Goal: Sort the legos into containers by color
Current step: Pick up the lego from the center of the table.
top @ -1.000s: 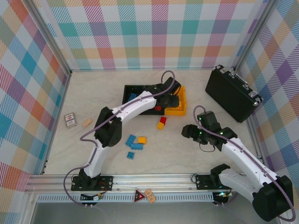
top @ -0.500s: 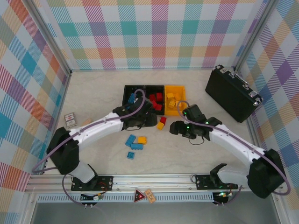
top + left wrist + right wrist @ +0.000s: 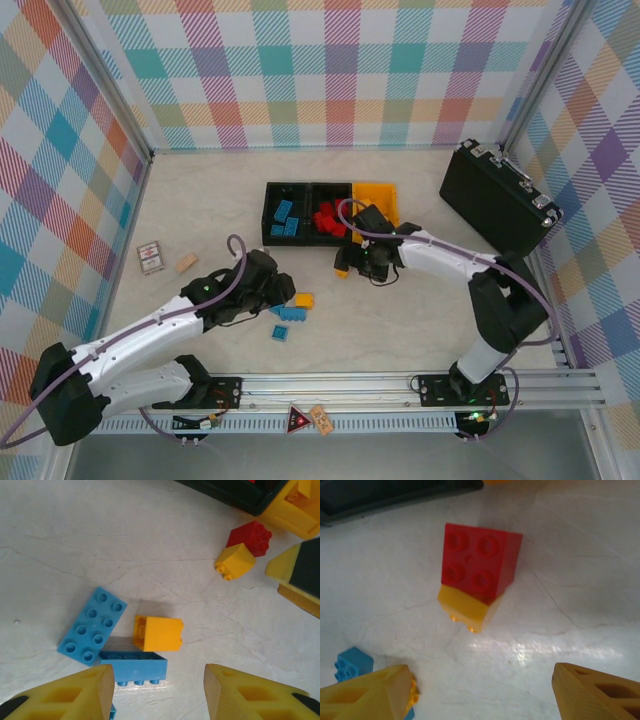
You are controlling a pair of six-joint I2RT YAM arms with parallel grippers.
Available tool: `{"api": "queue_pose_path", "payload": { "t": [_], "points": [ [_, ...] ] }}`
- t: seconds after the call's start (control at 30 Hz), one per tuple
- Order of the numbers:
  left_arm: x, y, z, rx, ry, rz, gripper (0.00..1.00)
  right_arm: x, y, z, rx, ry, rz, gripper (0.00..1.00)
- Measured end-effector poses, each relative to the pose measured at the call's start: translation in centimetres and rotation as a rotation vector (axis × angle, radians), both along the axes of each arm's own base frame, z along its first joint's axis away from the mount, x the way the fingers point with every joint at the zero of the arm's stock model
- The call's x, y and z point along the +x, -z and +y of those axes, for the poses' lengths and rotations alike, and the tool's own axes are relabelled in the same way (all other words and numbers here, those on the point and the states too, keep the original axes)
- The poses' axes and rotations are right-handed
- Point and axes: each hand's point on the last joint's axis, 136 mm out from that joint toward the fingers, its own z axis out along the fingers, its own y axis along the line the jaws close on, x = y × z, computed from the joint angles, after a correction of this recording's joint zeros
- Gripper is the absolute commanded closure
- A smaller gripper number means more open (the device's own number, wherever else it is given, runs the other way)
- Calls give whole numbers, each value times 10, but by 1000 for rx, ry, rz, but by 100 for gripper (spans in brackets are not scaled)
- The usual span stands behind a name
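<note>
L claw point(image 3: 157, 680): jaws apart, nothing held. Just ahead of it on tabletop point(image 3: 100, 540), a tight cluster: blue plate point(image 3: 92, 626) flat, studs up; yel block point(image 3: 159, 633) just beside it; blue bar point(image 3: 134, 666) on its side, closest to the claw, near one tip, can't tell if touching.

R claw point(image 3: 480, 690): jaws wide, empty. Red brick point(image 3: 480, 565) dead ahead, centred; yel brick point(image 3: 467, 611) butted against its near side.

Bins point(image 3: 310, 205) just beyond R claw: blues in L bin, reds mid, yel bin on R.
</note>
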Motion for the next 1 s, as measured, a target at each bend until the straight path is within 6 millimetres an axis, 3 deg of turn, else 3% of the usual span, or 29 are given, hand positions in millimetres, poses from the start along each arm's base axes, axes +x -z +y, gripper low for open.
{"api": "queue_pose_path", "payload": {
  "t": [0.3, 0.5, 0.7, 1.0],
  "points": [
    [-5, 12, 8, 12, -32, 27, 50, 21, 25, 17, -46, 62, 62, 31],
    [-8, 19, 11, 20, -41, 44, 51, 20, 43, 12, -94, 105, 106, 50],
    [-7, 21, 10, 22, -44, 48, 51, 20, 40, 11, -93, 106, 103, 69],
    [-1, 38, 1, 48, -36, 85, 51, -7, 32, -8, -95, 82, 102, 74]
  ]
}}
